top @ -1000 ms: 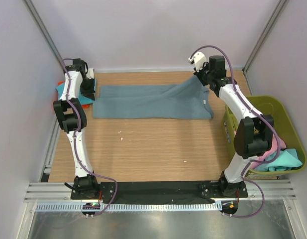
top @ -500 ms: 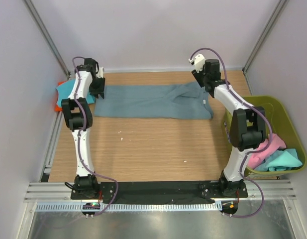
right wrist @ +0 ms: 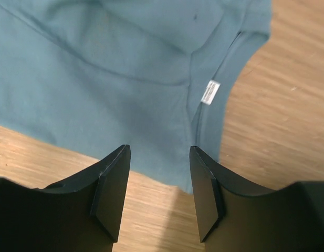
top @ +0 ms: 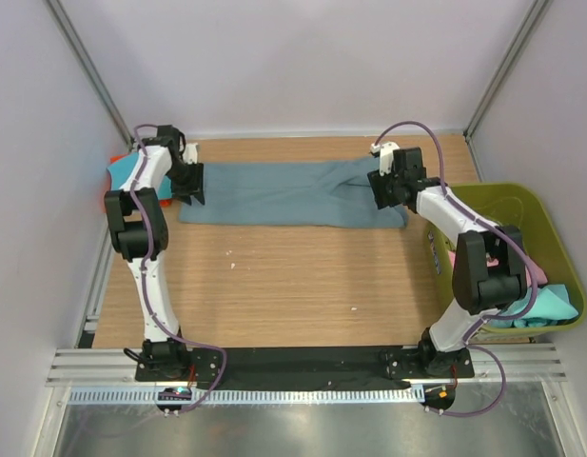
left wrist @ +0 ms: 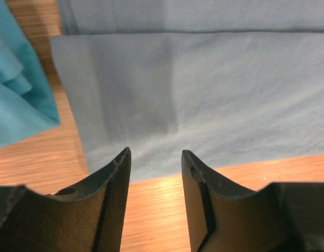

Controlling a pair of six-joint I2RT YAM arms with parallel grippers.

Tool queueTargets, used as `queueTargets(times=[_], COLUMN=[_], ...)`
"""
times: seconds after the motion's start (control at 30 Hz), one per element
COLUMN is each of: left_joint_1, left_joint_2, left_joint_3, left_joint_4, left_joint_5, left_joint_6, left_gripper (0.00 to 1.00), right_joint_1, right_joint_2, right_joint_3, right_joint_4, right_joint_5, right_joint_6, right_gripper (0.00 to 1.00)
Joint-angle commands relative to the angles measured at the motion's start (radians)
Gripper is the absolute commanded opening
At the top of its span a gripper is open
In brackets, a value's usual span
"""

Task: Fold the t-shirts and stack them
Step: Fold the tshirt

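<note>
The slate blue-grey t-shirt (top: 283,193) lies as a long folded strip across the far side of the table. My left gripper (top: 192,187) hovers over its left end, jaws open and empty, with the shirt's near hem (left wrist: 204,94) just ahead of the fingertips (left wrist: 124,157). My right gripper (top: 382,191) hovers over the right end, also open and empty. In the right wrist view the shirt's collar area (right wrist: 98,79) and its small white label (right wrist: 209,91) lie ahead of that gripper (right wrist: 159,153). A turquoise t-shirt (top: 124,171) lies at the far left over an orange one (top: 113,159).
An olive-green basket (top: 536,205) stands at the right table edge with pink (top: 535,276) and turquoise (top: 559,307) cloth inside. The turquoise cloth (left wrist: 17,89) sits close beside the left gripper. Bare wooden tabletop (top: 293,276) spreads in front of the shirt.
Both grippers have opened and let go of the shirt. The lifted right corner has dropped in a rumpled fold. The right gripper has come down towards the shirt's near edge.
</note>
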Motion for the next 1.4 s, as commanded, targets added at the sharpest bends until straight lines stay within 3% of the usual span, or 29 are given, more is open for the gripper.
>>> queueTargets(times=[0.0, 0.37, 0.4, 0.57, 1.1, 1.23, 1.37], left_joint_1=[0.001, 0.001, 0.001, -0.001, 0.001, 0.001, -0.001], left_joint_2=[-0.004, 0.126, 0.126, 0.119, -0.188, -0.265, -0.358], left_joint_3=[0.002, 0.091, 0.083, 0.057, -0.438, -0.49, -0.425], left_joint_4=[0.037, -0.026, -0.025, -0.04, 0.106, 0.104, 0.045], left_joint_5=[0.056, 0.033, 0.033, -0.003, -0.108, -0.122, -0.087], left_joint_6=[0.016, 0.025, 0.023, 0.043, 0.094, 0.108, 0.109], left_gripper=[0.45, 0.47, 0.52, 0.55, 0.54, 0.54, 0.54], right_joint_1=[0.004, -0.021, -0.019, -0.022, -0.022, -0.021, -0.022], right_joint_2=[0.024, 0.118, 0.122, 0.144, -0.117, -0.193, -0.267], right_joint_3=[0.0, -0.01, -0.016, -0.046, -0.313, -0.339, -0.266], right_joint_4=[-0.01, -0.003, -0.009, -0.043, -0.156, -0.204, -0.233], right_joint_5=[-0.029, -0.012, -0.012, 0.0, -0.009, -0.014, -0.017], right_joint_6=[0.052, 0.035, 0.035, 0.023, 0.012, 0.008, 0.014], right_gripper=[0.55, 0.54, 0.54, 0.5, 0.47, 0.47, 0.49])
